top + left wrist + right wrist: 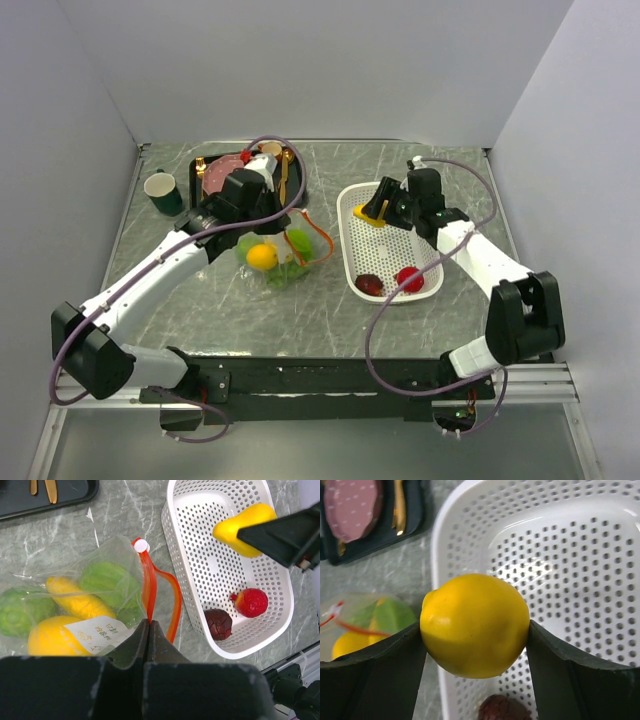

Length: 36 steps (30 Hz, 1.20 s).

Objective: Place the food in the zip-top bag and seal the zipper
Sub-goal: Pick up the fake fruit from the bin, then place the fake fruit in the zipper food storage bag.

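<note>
Lemon perhaps above basket rim

1. Zip-top bag: clear, floppy, flat at the tabletop's middle, holding green pieces, corn, a lemon.
2. Zipper: orange-red, parted open.
3. Second lemon: pinched by the right end effector above the basket.
4. Red piece, dark purple piece: in the basket's near end.

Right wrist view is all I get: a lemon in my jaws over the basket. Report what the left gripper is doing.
Observer: The left gripper is shut on the zip-top bag at its mouth edge.
Operator: Say whether that mouth is open.
Observer: Open; its zipper bows apart in two strips, facing the basket.
Operator: Count what remains in the basket.
Observer: Two: a red piece beside the dark purple piece.
</note>
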{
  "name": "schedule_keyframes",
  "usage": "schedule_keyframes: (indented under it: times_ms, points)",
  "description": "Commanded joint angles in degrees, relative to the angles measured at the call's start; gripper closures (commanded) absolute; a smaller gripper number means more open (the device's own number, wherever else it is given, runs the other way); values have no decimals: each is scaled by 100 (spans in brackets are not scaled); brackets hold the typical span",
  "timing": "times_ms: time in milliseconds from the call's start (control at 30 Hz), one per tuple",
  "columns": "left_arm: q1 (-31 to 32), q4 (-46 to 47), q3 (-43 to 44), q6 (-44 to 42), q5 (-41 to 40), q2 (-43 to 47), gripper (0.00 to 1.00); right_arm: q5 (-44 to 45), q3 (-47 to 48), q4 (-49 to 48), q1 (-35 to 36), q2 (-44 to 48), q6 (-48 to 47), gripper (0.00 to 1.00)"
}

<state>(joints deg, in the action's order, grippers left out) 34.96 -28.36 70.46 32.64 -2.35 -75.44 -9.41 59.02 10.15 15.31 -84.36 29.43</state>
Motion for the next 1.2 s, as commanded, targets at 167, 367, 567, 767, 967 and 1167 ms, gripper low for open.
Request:
schedule_keyframes:
  times_ms: [167,367,567,767,967,1167]
  points:
    - [-16,348,197,111,191,-85,99,-325,-31,171,841,824,344,70]
    - [-16,314,267,163,191,-111,99,-404,144,171,1430,719,511,68]
    - [-16,278,355,120,253,-94,99,-561,355,40,1808,359,643,68]
    - [-16,252,381,128,253,-6,99,-737,1085,-90,2195,-388,774,67]
    - [-16,155,443,137,253,55,99,-852,1656,-198,2644,-1082,924,43]
    - [-16,111,285,128,-125,450,99,-878,1305,-417,2644,-1022,951,17]
